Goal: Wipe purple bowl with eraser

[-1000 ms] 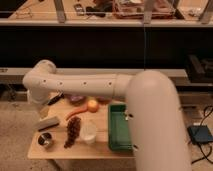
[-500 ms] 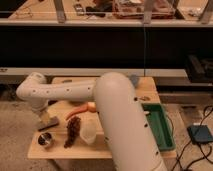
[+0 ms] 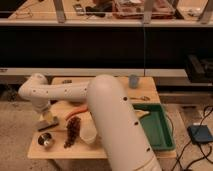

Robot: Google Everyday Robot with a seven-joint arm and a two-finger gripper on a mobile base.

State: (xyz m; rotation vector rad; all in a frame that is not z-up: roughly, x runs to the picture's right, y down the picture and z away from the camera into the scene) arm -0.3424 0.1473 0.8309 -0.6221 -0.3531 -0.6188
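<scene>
The white arm [image 3: 115, 120] reaches across the surface [image 3: 60, 152]. The purple bowl is not visible, perhaps hidden behind the arm. The eraser [image 3: 43, 126] lies beyond the steel cup [image 3: 46, 141], its long axis roughly across the view. The hand [image 3: 48, 117] hangs directly above it, spread wide and apparently holding nothing.

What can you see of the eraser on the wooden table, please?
The eraser is a flat, dark-grey, felt-like block lying on the wooden table, near its left edge as pictured. A small steel cup stands just in front of it. The gripper hangs open directly over it, hiding part of its top; contact cannot be judged.
</scene>
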